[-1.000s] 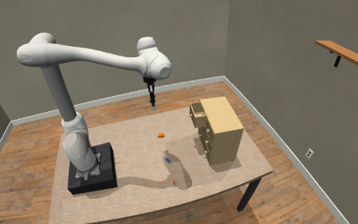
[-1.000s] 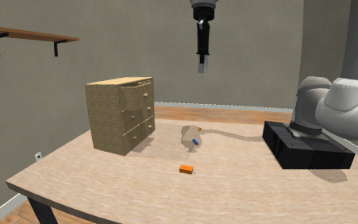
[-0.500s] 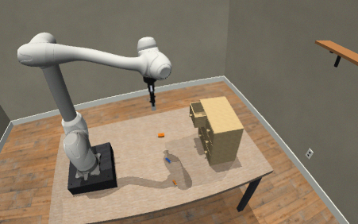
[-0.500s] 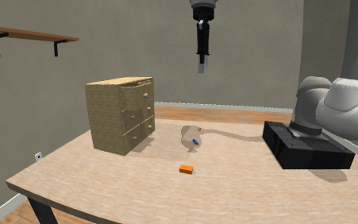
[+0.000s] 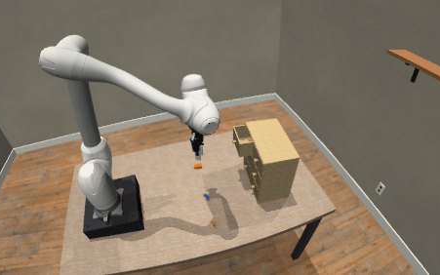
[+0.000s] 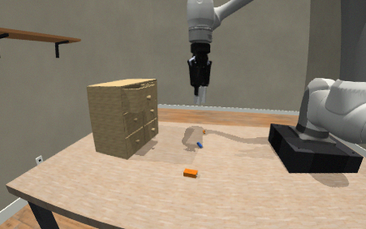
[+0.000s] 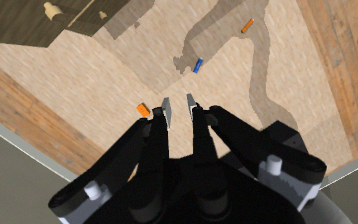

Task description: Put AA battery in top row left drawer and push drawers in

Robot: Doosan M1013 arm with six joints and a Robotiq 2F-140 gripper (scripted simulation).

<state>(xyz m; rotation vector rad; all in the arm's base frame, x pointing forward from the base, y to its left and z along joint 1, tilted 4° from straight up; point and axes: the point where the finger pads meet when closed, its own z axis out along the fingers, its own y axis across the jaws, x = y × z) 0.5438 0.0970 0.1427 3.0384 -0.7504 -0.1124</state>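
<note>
A small blue cylinder (image 5: 206,196) that I take for the AA battery lies on the table in the arm's shadow; it also shows in the exterior view (image 6: 199,144) and in the wrist view (image 7: 198,65). The wooden chest (image 5: 268,158) stands at the right, its drawer fronts towards the arm. Its top-row left drawer (image 5: 243,138) is pulled partly out; the other drawers look pushed in. My gripper (image 5: 198,155) hangs high above the table and points down, to the chest's front left. Its fingers stand nearly together with a narrow gap and nothing between them.
An orange block (image 5: 198,166) (image 6: 191,173) lies almost under the gripper. A thin orange stick (image 5: 214,223) lies nearer the table's front edge. The arm's black base (image 5: 113,207) stands at the left. A wall shelf (image 5: 426,68) is far off.
</note>
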